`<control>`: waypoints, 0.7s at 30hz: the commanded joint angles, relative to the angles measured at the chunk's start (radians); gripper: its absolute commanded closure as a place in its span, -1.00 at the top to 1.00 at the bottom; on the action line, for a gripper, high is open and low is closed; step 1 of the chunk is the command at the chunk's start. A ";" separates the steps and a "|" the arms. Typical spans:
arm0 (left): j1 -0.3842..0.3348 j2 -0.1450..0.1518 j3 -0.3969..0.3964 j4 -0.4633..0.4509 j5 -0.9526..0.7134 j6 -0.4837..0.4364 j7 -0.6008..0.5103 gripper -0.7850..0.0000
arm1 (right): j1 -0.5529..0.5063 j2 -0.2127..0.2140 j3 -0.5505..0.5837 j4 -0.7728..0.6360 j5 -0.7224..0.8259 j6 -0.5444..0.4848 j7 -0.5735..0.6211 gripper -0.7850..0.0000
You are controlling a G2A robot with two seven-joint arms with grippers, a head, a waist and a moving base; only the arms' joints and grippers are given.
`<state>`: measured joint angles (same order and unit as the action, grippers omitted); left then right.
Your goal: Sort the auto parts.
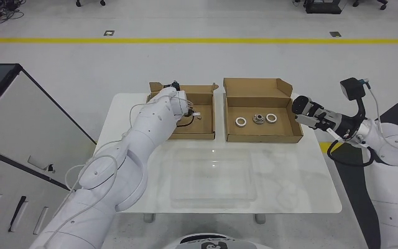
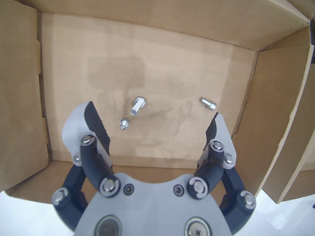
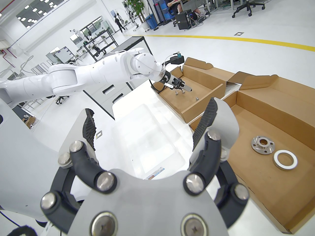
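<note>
Two boxes, bolt box (image 1: 205, 124) and ring box (image 1: 283, 121), share your table (image 1: 298, 177) from above; at left wrist, left gripper (image 2: 153, 110), fingers released, hangs over three bolts (image 2: 137, 105) a clumsy descent could scatter; at right wrist, right gripper (image 3: 150, 106), fingers spread empty, waits near the flange (image 3: 262, 144).

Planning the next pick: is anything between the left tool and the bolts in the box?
Nothing visible: the open left tool is over the box, where the hex bolt and two smaller fasteners lie bare.
</note>
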<state>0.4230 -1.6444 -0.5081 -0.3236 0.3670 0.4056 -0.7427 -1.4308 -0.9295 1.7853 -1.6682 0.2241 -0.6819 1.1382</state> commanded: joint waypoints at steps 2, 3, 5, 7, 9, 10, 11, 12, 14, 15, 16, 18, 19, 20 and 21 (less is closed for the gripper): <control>-0.005 0.012 -0.027 -0.019 -0.025 -0.034 -0.003 1.00 | 0.000 0.000 0.000 0.000 0.000 0.000 0.000 1.00; -0.006 0.017 -0.037 -0.028 -0.035 -0.047 -0.007 1.00 | 0.000 0.000 0.000 0.000 0.000 0.000 0.000 1.00; -0.008 0.030 -0.060 -0.049 -0.053 -0.082 -0.018 1.00 | 0.000 0.000 0.000 0.000 0.000 0.000 0.000 1.00; -0.004 0.050 -0.089 -0.082 -0.074 -0.132 -0.038 1.00 | 0.000 0.000 0.000 0.000 0.000 0.000 0.000 1.00; 0.002 0.068 -0.112 -0.112 -0.087 -0.167 -0.057 1.00 | 0.000 0.000 0.000 0.000 0.000 0.000 0.000 1.00; 0.008 0.080 -0.128 -0.133 -0.095 -0.185 -0.065 1.00 | 0.000 0.000 0.000 0.000 0.000 0.000 0.000 1.00; 0.016 0.093 -0.144 -0.157 -0.098 -0.199 -0.072 1.00 | 0.000 0.000 0.000 0.000 0.000 0.000 0.000 1.00; 0.028 0.108 -0.162 -0.190 -0.105 -0.220 -0.085 1.00 | 0.000 0.000 0.000 0.000 0.000 0.000 0.000 1.00; 0.058 0.141 -0.202 -0.260 -0.105 -0.236 -0.099 1.00 | 0.000 0.000 0.000 0.000 0.000 0.000 0.000 1.00; 0.079 0.160 -0.224 -0.308 -0.102 -0.237 -0.109 1.00 | 0.000 0.000 0.000 0.000 0.000 0.000 0.000 1.00; 0.106 0.180 -0.250 -0.362 -0.098 -0.233 -0.119 1.00 | 0.000 0.000 0.000 0.000 0.000 0.000 0.000 1.00; 0.174 0.225 -0.314 -0.503 -0.083 -0.223 -0.149 1.00 | 0.000 0.000 0.000 0.000 0.000 0.000 0.000 1.00; 0.218 0.250 -0.353 -0.587 -0.068 -0.208 -0.165 1.00 | 0.000 0.000 0.000 0.000 0.000 0.000 0.000 1.00; 0.269 0.275 -0.396 -0.685 -0.047 -0.191 -0.183 1.00 | 0.000 0.000 0.000 0.000 0.000 0.000 0.000 1.00; 0.328 0.300 -0.444 -0.791 -0.027 -0.173 -0.205 1.00 | 0.000 0.000 0.000 0.000 0.000 0.000 0.000 1.00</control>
<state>0.6894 -1.3683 -0.9046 -0.9902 0.3206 0.2157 -0.9298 -1.4308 -0.9295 1.7853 -1.6682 0.2241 -0.6819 1.1382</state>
